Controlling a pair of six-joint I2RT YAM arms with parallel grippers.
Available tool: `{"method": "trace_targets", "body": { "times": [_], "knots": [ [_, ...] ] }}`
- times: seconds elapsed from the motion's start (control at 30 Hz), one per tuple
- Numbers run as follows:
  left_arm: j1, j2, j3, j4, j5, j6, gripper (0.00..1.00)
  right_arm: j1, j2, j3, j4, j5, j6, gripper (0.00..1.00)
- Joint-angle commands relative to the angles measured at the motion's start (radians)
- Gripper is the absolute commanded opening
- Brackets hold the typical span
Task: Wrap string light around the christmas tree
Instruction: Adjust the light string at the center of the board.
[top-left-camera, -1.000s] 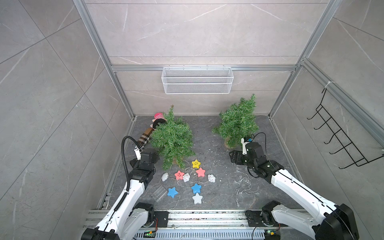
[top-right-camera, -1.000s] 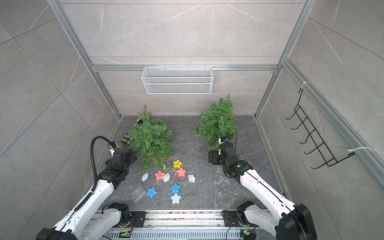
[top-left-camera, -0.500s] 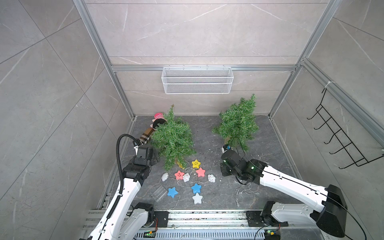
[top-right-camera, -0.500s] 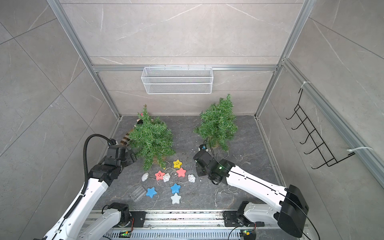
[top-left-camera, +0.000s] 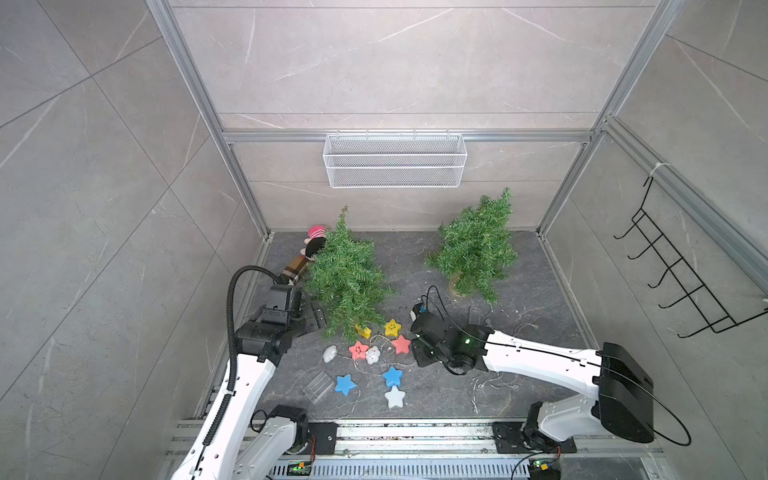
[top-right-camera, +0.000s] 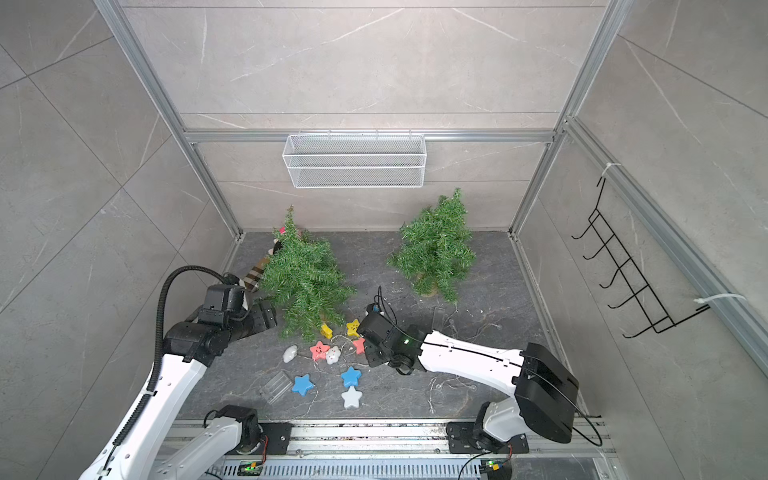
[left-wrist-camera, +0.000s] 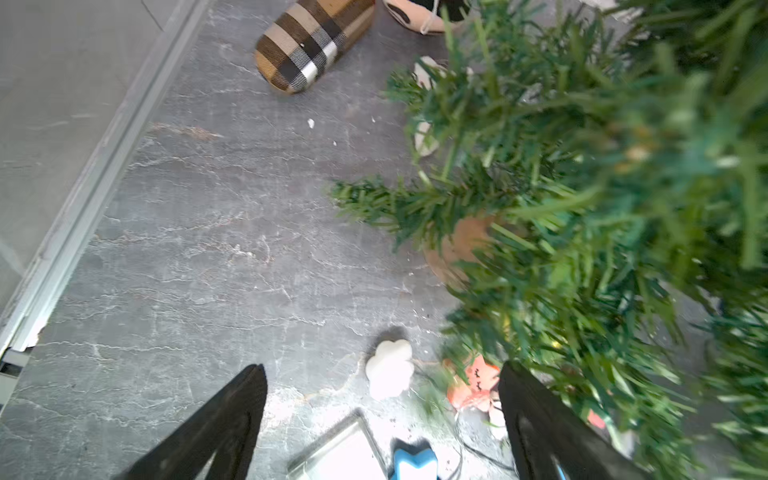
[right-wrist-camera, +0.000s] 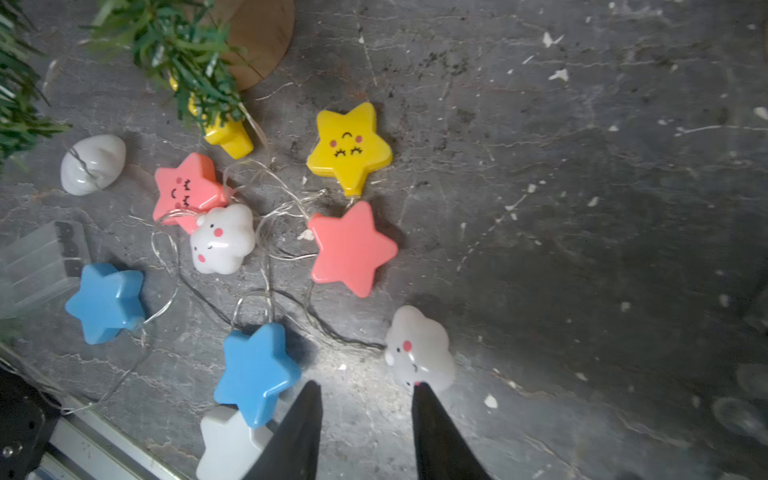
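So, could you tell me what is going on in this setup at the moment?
Two robot arms are about to decorate. A string light of star and cloud lamps lies loose on the floor in front of the left Christmas tree, none of it wrapped yet. The right gripper hovers low over it, open and empty, beside a white cloud lamp. The left gripper is open next to that tree. A second tree stands further right.

White wire-mesh basket (top-left-camera: 395, 166), hung from the rail on the back wall. Black wire hook rack (top-left-camera: 685, 276), mounted on the right-hand wall. Plush doll (top-left-camera: 296, 267) with plaid body and pink hat, lying in the far left corner of the dark marbled surface (top-left-camera: 409, 259).
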Motion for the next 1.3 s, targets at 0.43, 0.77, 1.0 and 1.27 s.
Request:
{"method": "trace_targets", "body": {
  "times": [0.43,0.77,1.0,1.27],
  "knots": [
    [0.002,-0.021,0.159,-0.188,0.156,0.085,0.91,0.052,0.008,-0.045,0.118,-0.002,0.065,0.53],
    [0.002,-0.083,0.092,-0.17,0.177,0.036,0.9,0.093,0.226,0.148,0.206,0.056,0.004,0.61],
    [0.001,-0.094,0.044,-0.128,0.173,0.005,0.88,0.073,0.338,0.197,0.348,0.089,-0.018,0.59],
    [0.001,-0.085,-0.009,-0.059,0.232,-0.016,0.83,0.044,0.373,0.169,0.414,0.129,-0.036,0.51]
  ]
}}
